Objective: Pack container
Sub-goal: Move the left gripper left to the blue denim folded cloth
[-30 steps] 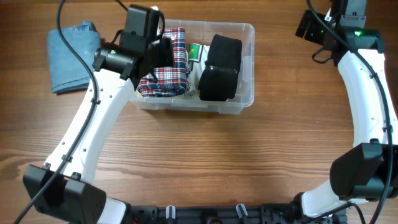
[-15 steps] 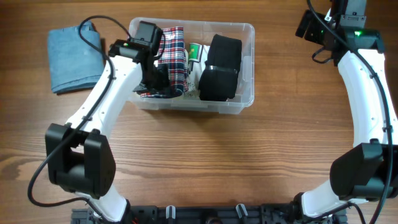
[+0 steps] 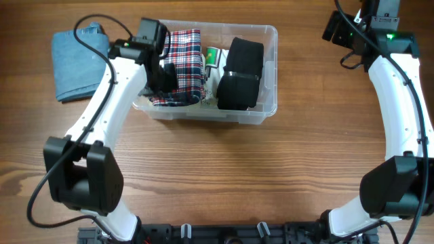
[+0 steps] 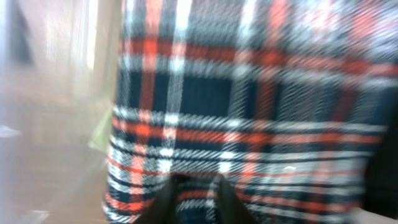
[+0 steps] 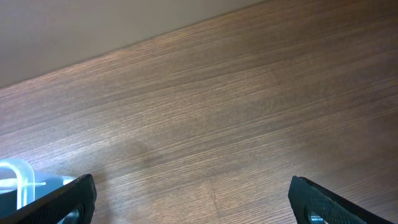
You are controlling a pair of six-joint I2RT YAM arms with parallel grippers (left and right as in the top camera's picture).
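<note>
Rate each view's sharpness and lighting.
Left wrist view: blurred and soft throughout, the plaid garment smeared, its left side a pale haze. Overhead view: sharp and evenly lit, the container clean-edged. Right wrist view: crisp wood grain on the table.

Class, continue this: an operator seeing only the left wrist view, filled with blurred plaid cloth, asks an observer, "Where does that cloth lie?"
Observer: The plaid cloth lies in the left half of the clear container.
Operator: Anything else in there?
Observer: A folded black garment, in the right half.
Operator: Anything outside it?
Observer: A folded blue cloth on the table, left of the container.
</note>
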